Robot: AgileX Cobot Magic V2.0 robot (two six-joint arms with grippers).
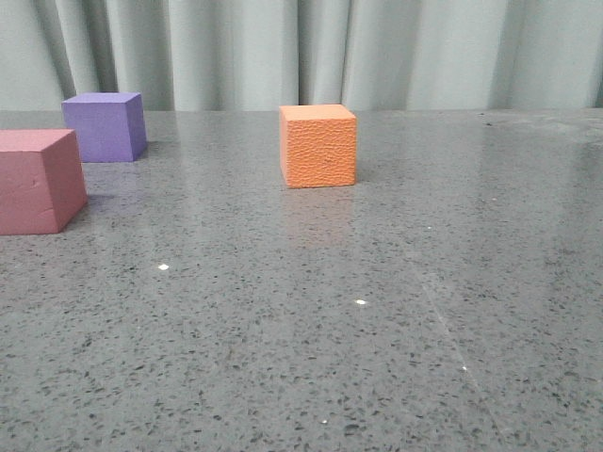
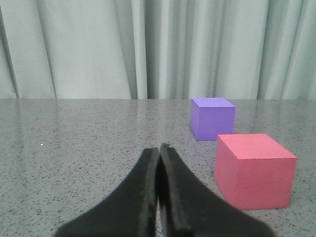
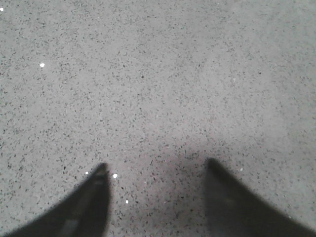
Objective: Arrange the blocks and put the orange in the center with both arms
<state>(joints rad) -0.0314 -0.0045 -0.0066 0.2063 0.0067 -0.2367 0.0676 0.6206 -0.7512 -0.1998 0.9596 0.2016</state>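
Note:
The orange cube (image 1: 318, 145) stands alone near the middle of the table in the front view. The pink-red cube (image 1: 36, 180) sits at the left edge, with the purple cube (image 1: 105, 125) just behind it; the gap between them is small. Neither gripper shows in the front view. In the left wrist view my left gripper (image 2: 159, 147) is shut and empty, low over the table, with the pink-red cube (image 2: 254, 170) and the purple cube (image 2: 212, 117) ahead beside it. In the right wrist view my right gripper (image 3: 155, 167) is open and empty above bare table; no cube shows there.
The grey speckled table (image 1: 377, 311) stretches wide across the front view. A pale pleated curtain (image 1: 311, 47) hangs along the table's far edge and also shows in the left wrist view (image 2: 98, 49).

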